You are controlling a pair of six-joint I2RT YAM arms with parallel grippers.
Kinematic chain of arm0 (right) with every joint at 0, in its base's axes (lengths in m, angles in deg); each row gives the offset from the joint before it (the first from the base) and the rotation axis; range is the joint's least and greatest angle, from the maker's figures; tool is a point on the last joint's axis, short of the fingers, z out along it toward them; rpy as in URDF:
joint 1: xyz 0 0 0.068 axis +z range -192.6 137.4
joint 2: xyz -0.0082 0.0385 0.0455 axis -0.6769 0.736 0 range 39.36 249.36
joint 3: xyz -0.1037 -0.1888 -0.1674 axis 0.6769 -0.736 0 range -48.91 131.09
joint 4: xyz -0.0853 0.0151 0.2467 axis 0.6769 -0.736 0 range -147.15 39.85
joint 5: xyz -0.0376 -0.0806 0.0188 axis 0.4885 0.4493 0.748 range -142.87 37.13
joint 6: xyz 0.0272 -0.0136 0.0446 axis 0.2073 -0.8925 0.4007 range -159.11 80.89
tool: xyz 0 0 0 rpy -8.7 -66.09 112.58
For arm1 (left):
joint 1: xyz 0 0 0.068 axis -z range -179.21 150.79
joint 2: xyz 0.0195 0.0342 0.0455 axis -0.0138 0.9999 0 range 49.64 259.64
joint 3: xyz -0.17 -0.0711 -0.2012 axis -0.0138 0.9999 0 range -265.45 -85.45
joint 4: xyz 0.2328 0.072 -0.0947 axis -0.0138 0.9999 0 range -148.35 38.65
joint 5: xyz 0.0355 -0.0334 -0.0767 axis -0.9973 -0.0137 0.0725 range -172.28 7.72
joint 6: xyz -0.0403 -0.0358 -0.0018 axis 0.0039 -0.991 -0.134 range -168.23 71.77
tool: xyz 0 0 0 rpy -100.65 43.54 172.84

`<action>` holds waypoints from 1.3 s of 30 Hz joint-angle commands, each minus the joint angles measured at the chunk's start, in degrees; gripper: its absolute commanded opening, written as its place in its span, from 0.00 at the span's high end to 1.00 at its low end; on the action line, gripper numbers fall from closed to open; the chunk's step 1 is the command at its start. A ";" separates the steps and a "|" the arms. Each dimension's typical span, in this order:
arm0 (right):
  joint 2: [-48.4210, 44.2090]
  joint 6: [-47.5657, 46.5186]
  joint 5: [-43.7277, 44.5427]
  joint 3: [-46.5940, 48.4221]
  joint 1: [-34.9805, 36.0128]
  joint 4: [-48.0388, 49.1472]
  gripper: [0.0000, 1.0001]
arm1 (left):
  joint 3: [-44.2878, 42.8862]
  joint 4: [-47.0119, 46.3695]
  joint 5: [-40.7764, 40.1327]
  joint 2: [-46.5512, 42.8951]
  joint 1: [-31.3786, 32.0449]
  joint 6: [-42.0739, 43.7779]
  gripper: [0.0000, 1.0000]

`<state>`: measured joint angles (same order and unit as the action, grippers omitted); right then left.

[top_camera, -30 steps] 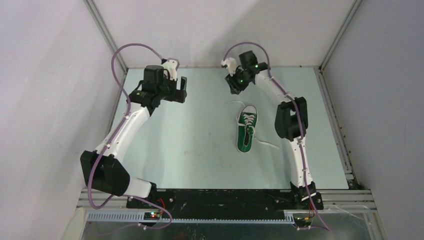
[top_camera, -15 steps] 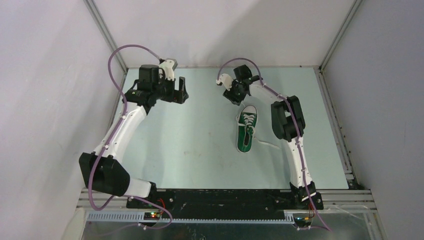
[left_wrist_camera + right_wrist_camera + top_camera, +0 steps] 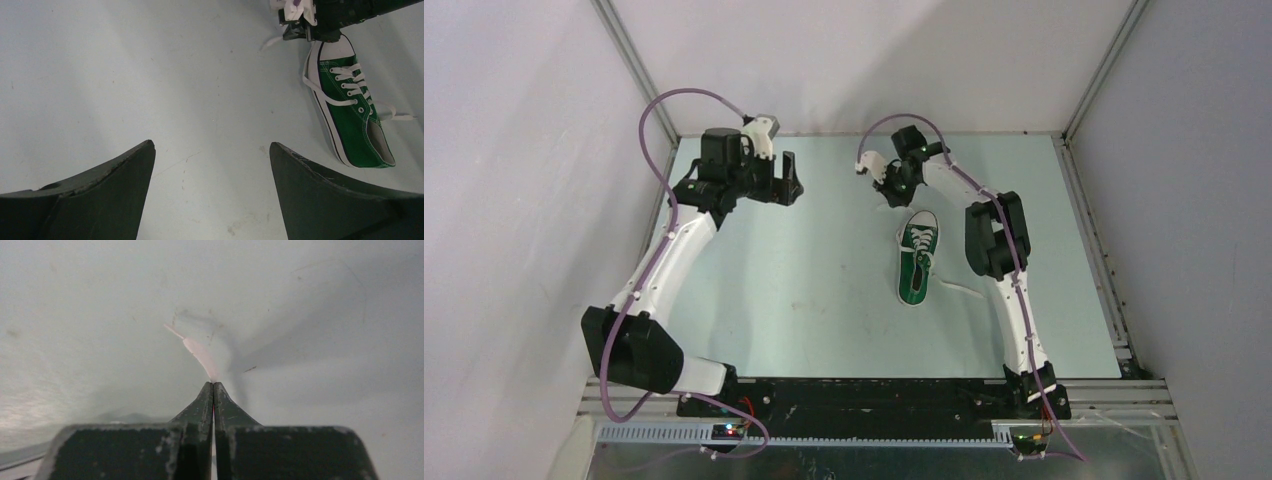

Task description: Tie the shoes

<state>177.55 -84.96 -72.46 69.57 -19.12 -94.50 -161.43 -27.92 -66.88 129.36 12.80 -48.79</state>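
Sneaker (image 3: 917,258) lies at 3 o'clock of table (image 3: 804,300) centre, toe toward 12. Right gripper (image 3: 213,386) is pressed together, pinching white lace end (image 3: 199,351) beyond the toe. Left gripper (image 3: 212,147) is spread, empty, at 10 o'clock. Step: lace pickup. Next probably calls for drawing it taut.

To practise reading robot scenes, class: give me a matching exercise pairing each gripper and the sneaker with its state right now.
Column one:
1. left gripper
2. right gripper
3. green sneaker

Column two:
A. on its sole, laces untied
B. shut on the white lace end
C. open, holding nothing

Pairs: 1-C, 2-B, 3-A
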 commanded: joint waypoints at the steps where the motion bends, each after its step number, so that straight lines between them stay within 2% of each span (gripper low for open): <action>1: -6.13 22.57 -7.74 7.94 -0.53 0.70 1.00 | -0.04 -10.23 2.96 -0.19 -0.07 -4.52 0.13; 5: -13.99 45.17 -12.04 5.91 -2.97 9.00 1.00 | 4.53 -28.06 5.92 -0.29 1.60 -8.16 0.15; 7: -17.00 51.68 -13.11 2.94 -3.50 11.36 1.00 | 5.40 -34.68 8.08 0.66 3.74 -8.10 0.15; 11: -20.33 61.51 -15.74 -0.44 -4.69 13.82 1.00 | 4.58 -40.75 12.77 4.59 5.95 -6.60 0.16; 14: -21.92 64.34 -18.31 -2.19 -5.21 15.78 1.00 | 2.22 -40.72 17.14 10.35 7.10 -5.71 0.21; 18: -23.45 66.49 -19.96 -3.78 -6.07 17.25 1.00 | 3.94 -48.32 18.69 13.99 10.09 -6.39 0.18; 23: -23.70 70.51 -21.97 -4.18 -7.90 19.26 1.00 | 1.67 -53.41 23.16 19.84 13.74 -8.87 0.17; 27: -24.79 72.72 -23.14 -5.92 -9.42 20.42 1.00 | 0.99 -56.31 22.54 23.35 16.70 -11.74 0.19; 31: -27.08 74.31 -24.18 -8.96 -10.67 20.82 1.00 | 3.87 -61.44 16.14 24.87 18.85 -17.26 0.27; 35: -29.02 74.52 -24.50 -11.97 -11.66 20.68 1.00 | 4.54 -67.07 17.96 26.75 19.50 -21.57 0.39; 39: -29.98 74.43 -24.82 -13.35 -12.29 20.81 1.00 | 3.32 -68.09 18.08 29.13 19.61 -23.19 0.47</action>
<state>152.48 -11.37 -95.28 56.52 -30.92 -75.69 -157.08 -90.41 -48.57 156.71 32.45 -68.05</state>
